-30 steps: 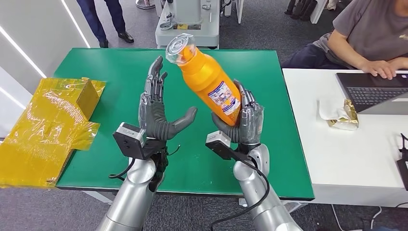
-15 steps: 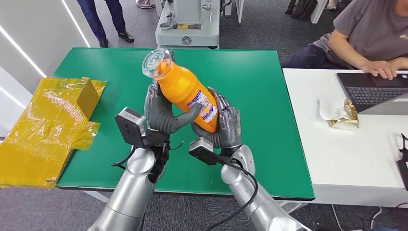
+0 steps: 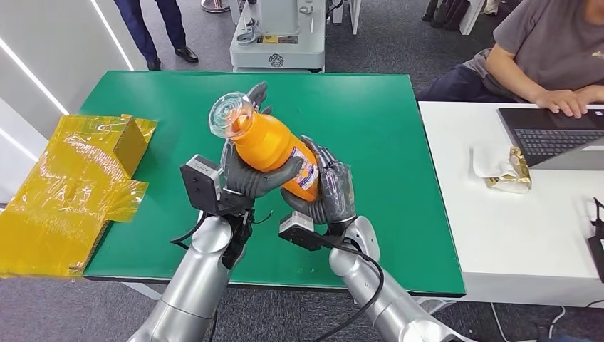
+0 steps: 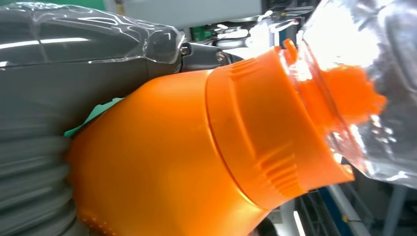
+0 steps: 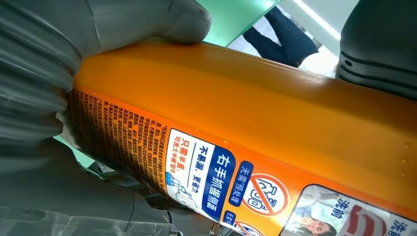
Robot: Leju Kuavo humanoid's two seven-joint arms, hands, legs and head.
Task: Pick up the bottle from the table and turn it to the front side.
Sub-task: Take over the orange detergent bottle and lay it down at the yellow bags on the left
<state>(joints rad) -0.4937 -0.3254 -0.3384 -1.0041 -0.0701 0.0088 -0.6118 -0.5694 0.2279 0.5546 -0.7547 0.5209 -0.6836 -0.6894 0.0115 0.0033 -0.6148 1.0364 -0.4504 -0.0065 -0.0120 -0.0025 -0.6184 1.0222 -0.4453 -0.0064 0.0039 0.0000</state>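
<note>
An orange bottle (image 3: 274,144) with a clear cap (image 3: 230,114) is held up over the green table (image 3: 384,107), tilted with its cap toward the upper left. My left hand (image 3: 246,171) grips its upper body, thumb across the front. My right hand (image 3: 329,191) holds its lower end, where the printed label (image 3: 308,168) faces me. The left wrist view has the orange bottle (image 4: 196,162) and its clear cap (image 4: 364,73) close up. In the right wrist view the bottle (image 5: 255,113) lies across my palm, its label (image 5: 211,177) with small print in sight.
A box covered in yellow tape (image 3: 68,185) lies on the table's left edge. To the right, a white desk (image 3: 520,235) carries a laptop (image 3: 552,139) and a foil packet (image 3: 509,171), with a seated person (image 3: 548,50) typing. Grey equipment (image 3: 278,32) stands behind the table.
My left hand, open and apart a second ago, has closed on the bottle's upper body. My right hand and the bottle have moved left and lower, toward me.
</note>
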